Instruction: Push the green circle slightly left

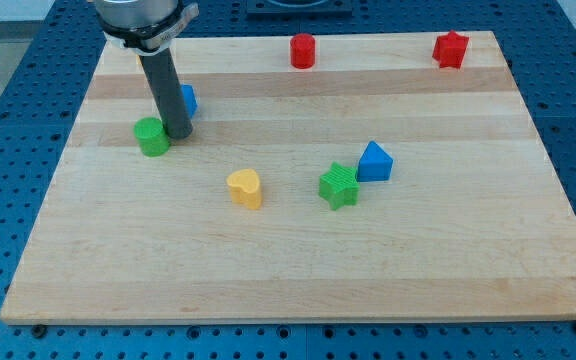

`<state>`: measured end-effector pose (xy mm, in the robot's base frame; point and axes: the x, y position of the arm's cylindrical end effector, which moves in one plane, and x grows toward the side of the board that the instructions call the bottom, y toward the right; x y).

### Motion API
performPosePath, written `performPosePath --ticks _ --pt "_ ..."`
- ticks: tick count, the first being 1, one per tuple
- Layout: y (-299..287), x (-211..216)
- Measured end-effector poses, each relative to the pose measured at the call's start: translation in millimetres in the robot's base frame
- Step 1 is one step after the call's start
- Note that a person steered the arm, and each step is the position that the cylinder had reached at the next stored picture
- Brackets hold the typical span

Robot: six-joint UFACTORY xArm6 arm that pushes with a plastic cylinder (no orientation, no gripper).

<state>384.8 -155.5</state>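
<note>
**Yellow heart nearest; rod poised at green circle**

Yellow heart (245, 187) sits nearest. Green circle (152, 136), upper left, has the rod's tip (179, 133) touching its right side, a blue block (188, 99) behind. No pincer exists. Next, seemingly: a short leftward nudge.

Pale striped wooden board (298, 260) on blue perforated metal table (8, 120). Dark grey rod, my tip (179, 134). Green plastic circle block (151, 137). Blue plastic block (188, 99), shape unclear. Red plastic cylinder (302, 50). Red plastic star (450, 49). Yellow plastic heart (245, 187). Green plastic star (338, 185). Blue plastic triangle (374, 161).
</note>
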Motion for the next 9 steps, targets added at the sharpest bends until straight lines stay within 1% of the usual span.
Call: performPosePath --ticks 1,3,4,7,9 --pt "10.5 1.6" --pt "6.3 24.0" --pt "-6.2 23.2" --pt "-7.9 11.8" --pt "-38.0 12.3"
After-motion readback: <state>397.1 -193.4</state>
